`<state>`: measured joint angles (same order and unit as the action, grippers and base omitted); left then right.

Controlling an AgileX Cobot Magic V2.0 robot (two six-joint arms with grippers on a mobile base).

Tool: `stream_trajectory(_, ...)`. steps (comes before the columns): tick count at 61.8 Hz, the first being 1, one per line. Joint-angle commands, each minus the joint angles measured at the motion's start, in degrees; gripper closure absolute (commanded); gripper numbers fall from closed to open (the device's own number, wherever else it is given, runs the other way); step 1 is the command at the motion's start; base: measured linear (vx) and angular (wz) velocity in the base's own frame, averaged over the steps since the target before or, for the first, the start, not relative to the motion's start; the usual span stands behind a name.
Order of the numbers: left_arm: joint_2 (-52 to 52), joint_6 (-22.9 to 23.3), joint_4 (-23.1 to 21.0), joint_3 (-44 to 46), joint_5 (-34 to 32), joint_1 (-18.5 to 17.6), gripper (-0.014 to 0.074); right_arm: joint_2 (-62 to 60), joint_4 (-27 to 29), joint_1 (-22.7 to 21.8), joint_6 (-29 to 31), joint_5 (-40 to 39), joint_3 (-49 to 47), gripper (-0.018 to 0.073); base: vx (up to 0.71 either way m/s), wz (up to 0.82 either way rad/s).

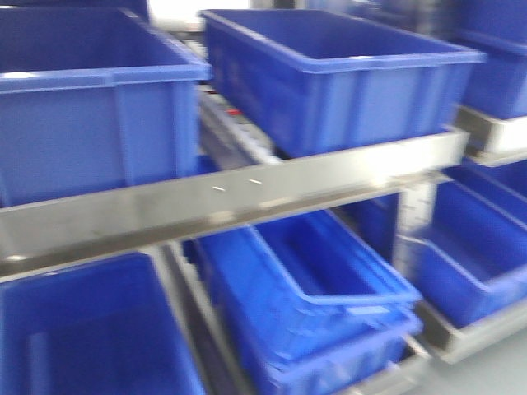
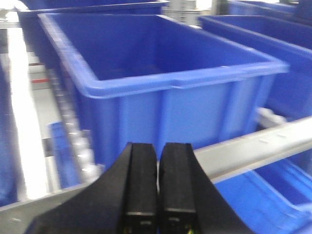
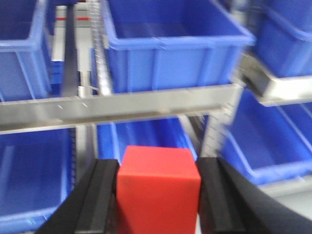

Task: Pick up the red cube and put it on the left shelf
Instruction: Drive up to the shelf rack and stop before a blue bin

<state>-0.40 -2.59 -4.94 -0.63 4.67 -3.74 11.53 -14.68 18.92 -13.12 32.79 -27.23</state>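
Item I hold: red cube [image 3: 158,187], rigid, flat-faced, probably light, clamped by its opposite side faces in the right gripper [image 3: 158,207], the left shelf [image 3: 146,103] ahead and above; left gripper [image 2: 157,190] pressed together, empty.

You have the red cube [image 3: 158,187] clamped at 6 o'clock in the right gripper [image 3: 158,204], with its black fingers [image 3: 100,195] pressed against the cube's two sides. Beyond it, the steel rail [image 3: 146,103] of the left shelf [image 3: 222,124] runs across from 9 to 3 o'clock, with one blue crate [image 3: 175,48] resting above it at 12 o'clock and a second crate [image 3: 19,53] at 10 o'clock. Below the rail you see the lower crates [image 3: 34,170] at 8 and 4 o'clock, all blurred.
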Motion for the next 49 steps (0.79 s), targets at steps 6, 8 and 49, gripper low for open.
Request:
stream_trajectory(6,-0.8,0.2,-0.1,-1.4,-5.1,0.1,0.0495,0.7,-1.3,-0.2,0.4,-5.1,-1.5,0.0398,0.37,0.62)
stream_trajectory(8,-0.8,0.2,-0.1,-1.4,-5.1,0.1,0.0495,0.7,-1.3,-0.2,0.4,-5.1,-1.5,0.0398,0.33,0.68)
stream_trajectory(49,-0.8,0.2,-0.1,-1.4,-5.1,0.1,0.0495,0.7,-1.3,-0.2,0.4,-5.1,-1.5,0.0398,0.19,0.46)
